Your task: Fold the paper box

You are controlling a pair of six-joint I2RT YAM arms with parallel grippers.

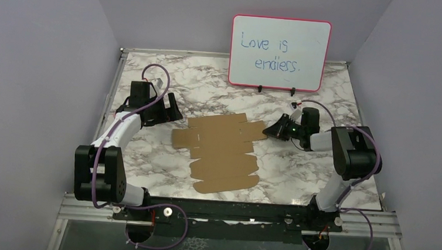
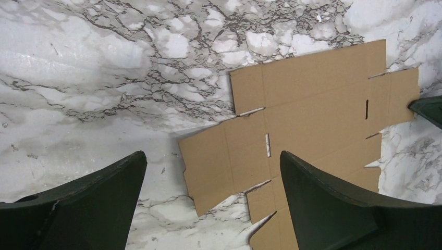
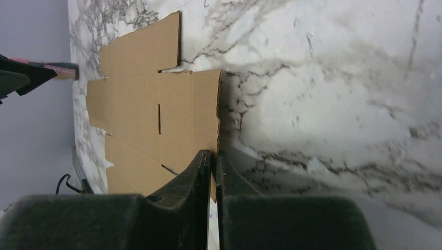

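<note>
One flat sheet: the paper box [image 1: 222, 151] lay unfolded mid marble table [image 1: 152, 73]. Right gripper [image 3: 213, 153] pinched its right flap edge, jaws narrow; left gripper [image 1: 171, 111] hung wide open, empty, nr the left flap. Risk: shallow pinch could slip, or the whole sheet could drag w/ nothing pinning it.

both arms are bolted to a black-and-silver rail [image 1: 230, 215]. the left arm [image 1: 115, 132] and right arm [image 1: 346, 154] have blocky black joints and white tubular links. a purple cable [image 1: 158, 66] loops up from the rail along each. the left hand [image 2: 212, 154] and right hand [image 3: 213, 153] carry matt black wedge fingers [image 2: 333, 203]. a green light [image 1: 293, 130] glows at the right arm's end farthest from the rail.
</note>
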